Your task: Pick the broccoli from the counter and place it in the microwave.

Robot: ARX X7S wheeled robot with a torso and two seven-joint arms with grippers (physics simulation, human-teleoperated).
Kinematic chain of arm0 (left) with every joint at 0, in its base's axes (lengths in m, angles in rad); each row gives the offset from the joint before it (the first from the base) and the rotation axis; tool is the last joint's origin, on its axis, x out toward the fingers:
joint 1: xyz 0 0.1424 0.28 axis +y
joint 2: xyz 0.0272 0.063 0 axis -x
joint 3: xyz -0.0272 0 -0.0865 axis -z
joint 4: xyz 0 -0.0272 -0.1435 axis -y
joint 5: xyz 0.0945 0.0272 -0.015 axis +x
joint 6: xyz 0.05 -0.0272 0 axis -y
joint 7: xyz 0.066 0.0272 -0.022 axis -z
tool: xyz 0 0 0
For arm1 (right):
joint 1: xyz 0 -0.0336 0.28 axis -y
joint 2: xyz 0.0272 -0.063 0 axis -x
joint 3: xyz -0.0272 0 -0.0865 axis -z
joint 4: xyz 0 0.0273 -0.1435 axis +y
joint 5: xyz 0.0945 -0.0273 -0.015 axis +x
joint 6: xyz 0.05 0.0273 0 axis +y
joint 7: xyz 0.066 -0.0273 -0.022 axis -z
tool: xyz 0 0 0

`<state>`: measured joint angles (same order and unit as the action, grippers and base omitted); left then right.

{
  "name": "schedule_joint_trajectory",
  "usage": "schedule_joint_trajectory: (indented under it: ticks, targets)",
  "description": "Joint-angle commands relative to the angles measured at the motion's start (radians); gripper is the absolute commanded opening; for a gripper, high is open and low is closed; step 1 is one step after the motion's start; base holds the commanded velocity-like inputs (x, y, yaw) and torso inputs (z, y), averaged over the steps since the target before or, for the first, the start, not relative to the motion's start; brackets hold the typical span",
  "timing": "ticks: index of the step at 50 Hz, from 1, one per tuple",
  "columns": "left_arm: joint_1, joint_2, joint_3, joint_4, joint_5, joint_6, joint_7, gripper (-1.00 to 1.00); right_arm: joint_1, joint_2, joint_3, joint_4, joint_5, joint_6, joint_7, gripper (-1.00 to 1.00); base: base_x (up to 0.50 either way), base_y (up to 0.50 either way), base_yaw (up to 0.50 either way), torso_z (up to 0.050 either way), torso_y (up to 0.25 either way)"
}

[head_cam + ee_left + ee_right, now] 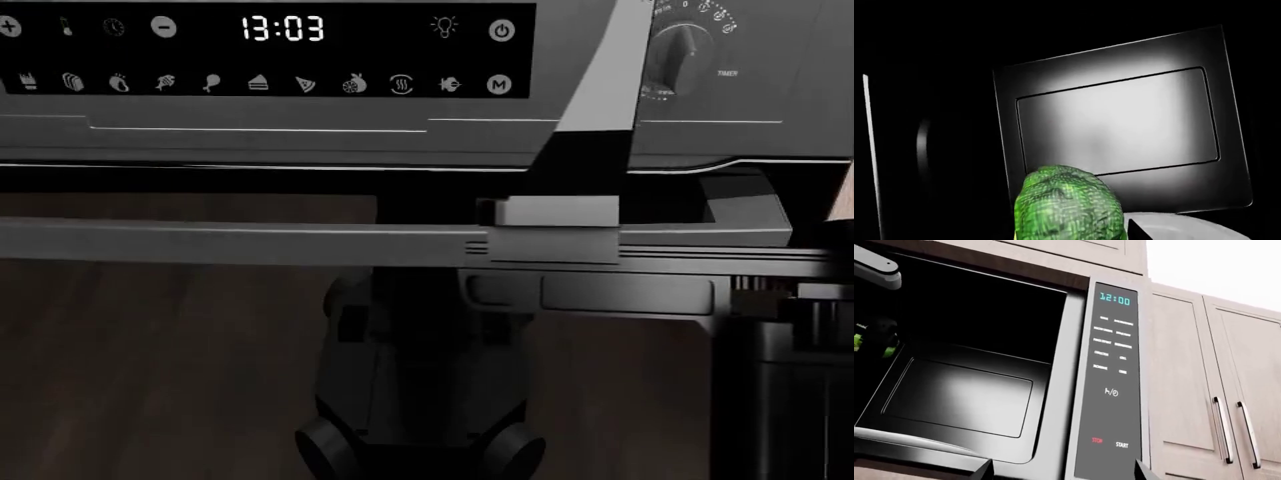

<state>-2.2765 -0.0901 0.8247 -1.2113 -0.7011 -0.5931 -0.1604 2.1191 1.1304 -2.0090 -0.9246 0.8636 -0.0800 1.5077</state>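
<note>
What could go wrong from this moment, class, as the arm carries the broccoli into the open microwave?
1. The broccoli hangs above the white plate inside the dark microwave; released now, it might land on the rim and roll off.
2. The left gripper is barely visible at the cavity's edge, so its hold on the broccoli cannot be checked.

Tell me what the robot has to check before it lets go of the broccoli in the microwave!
1. Microwave door open: ok, the dark cavity shows beside the control panel.
2. Broccoli with the left arm: ok, it fills the near part of the left wrist view.
3. Broccoli inside the microwave: ok, the back wall panel lies straight ahead.
4. White plate under the broccoli: cannot tell, only its rim shows.
5. Left claw grip: cannot tell, its fingers are hidden.
6. Right claw clear of the opening: ok, open, outside.
</note>
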Motion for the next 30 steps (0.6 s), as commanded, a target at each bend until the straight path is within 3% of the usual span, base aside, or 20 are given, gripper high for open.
schedule_joint_trajectory:
  ticks: [1,5,10,16,30]
  targets:
    - [-0.019,0.09,0.157,-0.097,-0.126,-0.008,0.018,-1.0,0.003,-0.021,0.043,-0.004,0.01,0.018,-0.024,1.0,0.0,0.0,0.0,0.0,0.0]
    - [-0.052,0.09,0.375,-0.097,-0.352,0.032,0.008,-1.0,0.001,-0.017,0.049,-0.017,0.017,0.025,-0.018,1.0,0.0,0.0,0.0,0.0,0.003]
    - [-0.067,0.09,0.509,-0.097,-0.484,0.063,0.003,-1.0,-0.008,-0.016,0.054,-0.022,0.019,0.028,-0.018,1.0,0.0,0.0,0.0,0.0,0.0]
    - [-0.078,0.09,0.559,-0.096,-0.539,0.076,0.006,-1.0,-0.018,-0.015,0.061,-0.019,0.019,0.025,-0.026,1.0,0.0,0.0,0.0,0.0,0.0]
    - [-0.079,0.09,0.531,-0.058,-0.518,0.072,0.013,-1.0,-0.033,0.013,0.07,-0.025,0.006,0.032,-0.044,1.0,0.0,0.0,0.0,0.0,0.0]
